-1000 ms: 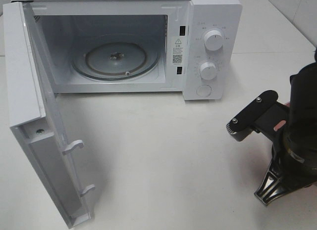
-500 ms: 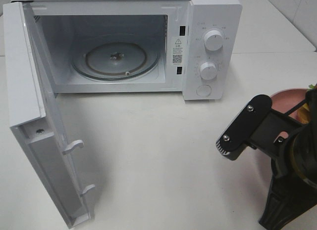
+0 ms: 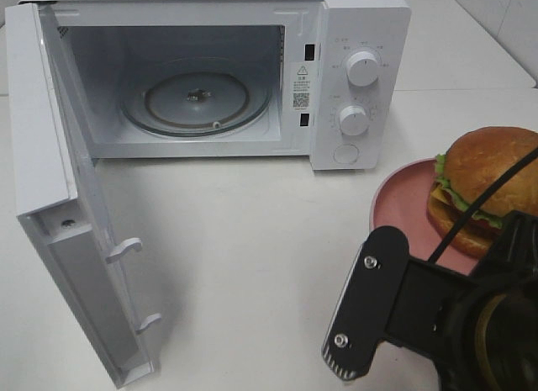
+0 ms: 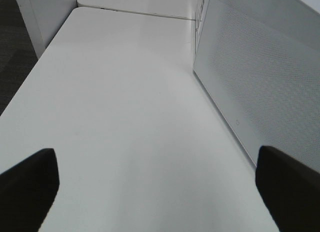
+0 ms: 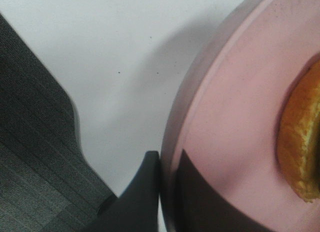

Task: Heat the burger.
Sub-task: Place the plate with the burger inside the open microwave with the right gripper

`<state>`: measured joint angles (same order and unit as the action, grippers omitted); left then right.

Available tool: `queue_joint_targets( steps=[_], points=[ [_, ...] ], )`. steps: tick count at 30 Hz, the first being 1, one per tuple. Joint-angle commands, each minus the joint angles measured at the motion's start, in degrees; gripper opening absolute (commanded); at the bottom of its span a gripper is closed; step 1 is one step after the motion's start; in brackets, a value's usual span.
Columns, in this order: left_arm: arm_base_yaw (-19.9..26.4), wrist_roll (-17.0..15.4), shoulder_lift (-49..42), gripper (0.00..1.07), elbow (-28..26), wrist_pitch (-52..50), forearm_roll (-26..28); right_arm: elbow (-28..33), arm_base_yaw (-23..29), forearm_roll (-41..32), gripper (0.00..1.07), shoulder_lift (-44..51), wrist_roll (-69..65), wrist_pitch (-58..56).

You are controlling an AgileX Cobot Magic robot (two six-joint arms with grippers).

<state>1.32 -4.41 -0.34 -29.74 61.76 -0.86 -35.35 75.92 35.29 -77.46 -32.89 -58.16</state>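
Pincer (image 5: 167, 161) of right arm (image 3: 471, 324) tight on pink plate (image 5: 225, 117) rim, near burger (image 3: 483, 185).

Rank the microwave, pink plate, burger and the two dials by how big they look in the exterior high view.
1. microwave
2. pink plate, partly hidden yet clearly wider than the burger
3. burger
4. upper dial and lower dial: these look alike, so they are not ranked against each other
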Motion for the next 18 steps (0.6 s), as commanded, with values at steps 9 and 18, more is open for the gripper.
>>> queue_joint_targets(
  steps=[9, 18],
  points=[
    [-0.1, -0.1, -0.9, 1.0, 0.1, -0.6, 0.1, 0.2, 6.3, 5.3, 0.0, 0.3, 5.3, -1.1],
    [-0.1, -0.1, -0.9, 1.0, 0.1, -0.6, 0.1, 0.1, 6.9, 8.3, 0.0, 0.3, 12.1, 0.7]
  ],
)
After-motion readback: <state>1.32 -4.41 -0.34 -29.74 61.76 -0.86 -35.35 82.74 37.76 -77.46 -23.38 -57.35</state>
